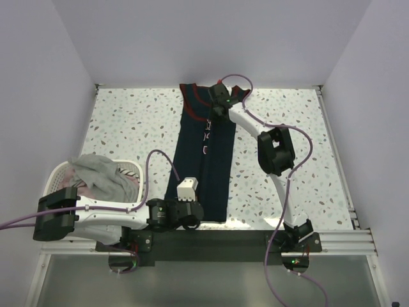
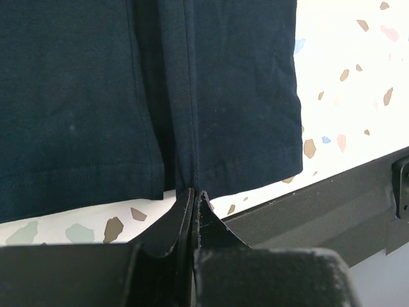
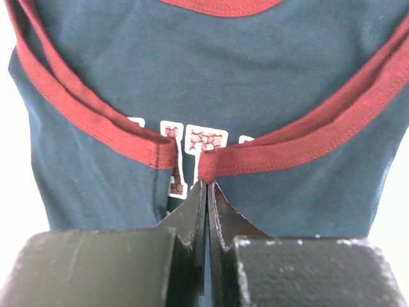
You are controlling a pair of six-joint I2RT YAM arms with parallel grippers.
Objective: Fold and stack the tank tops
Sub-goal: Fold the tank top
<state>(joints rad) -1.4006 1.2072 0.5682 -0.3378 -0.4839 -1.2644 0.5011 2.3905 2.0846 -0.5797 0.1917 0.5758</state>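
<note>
The navy jersey [image 1: 214,163] with dark red trim and white lettering lies lengthwise on the speckled table, its sides folded in toward the middle. My left gripper [image 1: 195,214] is shut on its bottom hem; the wrist view shows the tips [image 2: 195,192] pinching a ridge of navy cloth [image 2: 223,96]. My right gripper [image 1: 213,115] is at the jersey's upper end, shut on the dark red armhole trim [image 3: 287,150] where it lies across the lettering [image 3: 206,139]; its tips [image 3: 208,183] meet at the trim. A grey tank top [image 1: 102,173] and a pinkish one [image 1: 132,187] are heaped in the basket.
The white slotted basket [image 1: 57,174] stands at the near left beside the left arm. A black rail [image 1: 249,235] runs along the table's near edge, also in the left wrist view [image 2: 319,204]. White walls close the back and sides.
</note>
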